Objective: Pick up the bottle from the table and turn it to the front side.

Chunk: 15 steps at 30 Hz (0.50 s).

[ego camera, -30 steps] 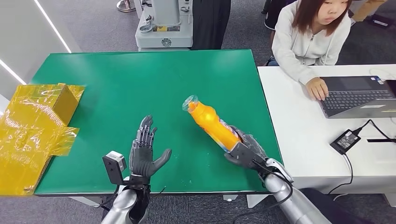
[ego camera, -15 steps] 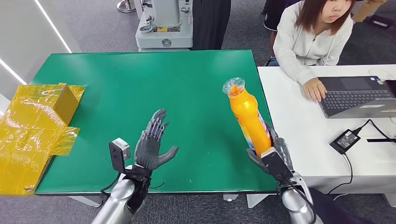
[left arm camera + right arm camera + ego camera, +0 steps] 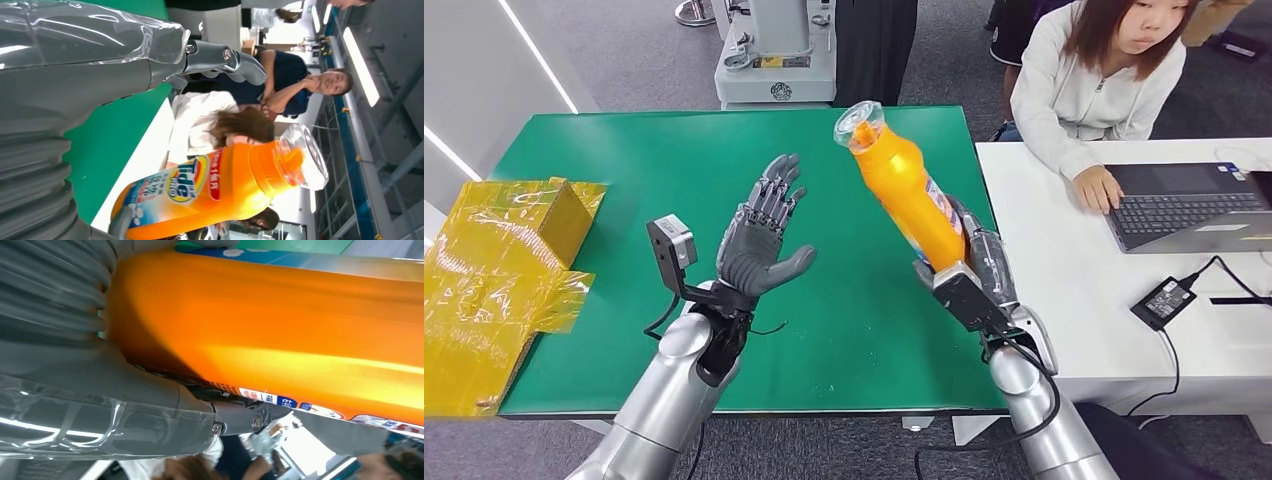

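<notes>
Crinkling at nine o'clock, a yellow film-wrapped box (image 3: 499, 270) overlaps the matte green desk (image 3: 674, 170). Right of it, the left hand (image 3: 759, 245) is raised palm-up, dark fingers (image 3: 776, 192) apart, holding nothing. Further right, the right hand (image 3: 969, 270) clamps the base of the glossy orange bottle (image 3: 904, 190), lifted off the desk, its clear cap tilted toward eleven o'clock. The left wrist view shows its Tide label (image 3: 187, 182); the right wrist view shows smooth orange plastic (image 3: 280, 340).

Green table (image 3: 624, 160), grey floor (image 3: 624, 60)
</notes>
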### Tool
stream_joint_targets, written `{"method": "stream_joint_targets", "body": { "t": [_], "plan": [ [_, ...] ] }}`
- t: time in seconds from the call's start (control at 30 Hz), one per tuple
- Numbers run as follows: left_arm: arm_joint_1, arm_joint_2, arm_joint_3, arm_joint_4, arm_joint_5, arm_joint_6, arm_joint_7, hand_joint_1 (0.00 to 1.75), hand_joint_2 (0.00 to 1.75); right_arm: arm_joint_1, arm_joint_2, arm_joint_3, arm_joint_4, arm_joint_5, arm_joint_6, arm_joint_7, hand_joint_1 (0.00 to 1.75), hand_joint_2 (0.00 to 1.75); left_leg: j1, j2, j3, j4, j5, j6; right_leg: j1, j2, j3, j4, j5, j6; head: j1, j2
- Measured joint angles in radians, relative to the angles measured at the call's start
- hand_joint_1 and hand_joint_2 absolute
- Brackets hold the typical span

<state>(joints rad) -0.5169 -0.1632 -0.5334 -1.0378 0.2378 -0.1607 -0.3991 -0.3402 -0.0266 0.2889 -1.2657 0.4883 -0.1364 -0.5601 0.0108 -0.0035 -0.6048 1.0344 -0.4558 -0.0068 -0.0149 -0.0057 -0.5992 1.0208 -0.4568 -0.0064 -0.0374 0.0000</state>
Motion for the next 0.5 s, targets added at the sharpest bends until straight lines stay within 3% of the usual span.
{"method": "stream_joint_targets", "body": {
  "t": [0.5],
  "plan": [
    [-0.079,0.006,0.07,-0.011,0.015,-0.002,0.043,0.0,1.75,-0.074,0.059,0.174,0.027,0.169,-0.03,0.055,1.75,1.75,0.0,0.0,0.0,0.0,0.0,0.0,0.0,0.0,0.0,0.0,0.0,0.0,0.0,0.0]
  ]
}}
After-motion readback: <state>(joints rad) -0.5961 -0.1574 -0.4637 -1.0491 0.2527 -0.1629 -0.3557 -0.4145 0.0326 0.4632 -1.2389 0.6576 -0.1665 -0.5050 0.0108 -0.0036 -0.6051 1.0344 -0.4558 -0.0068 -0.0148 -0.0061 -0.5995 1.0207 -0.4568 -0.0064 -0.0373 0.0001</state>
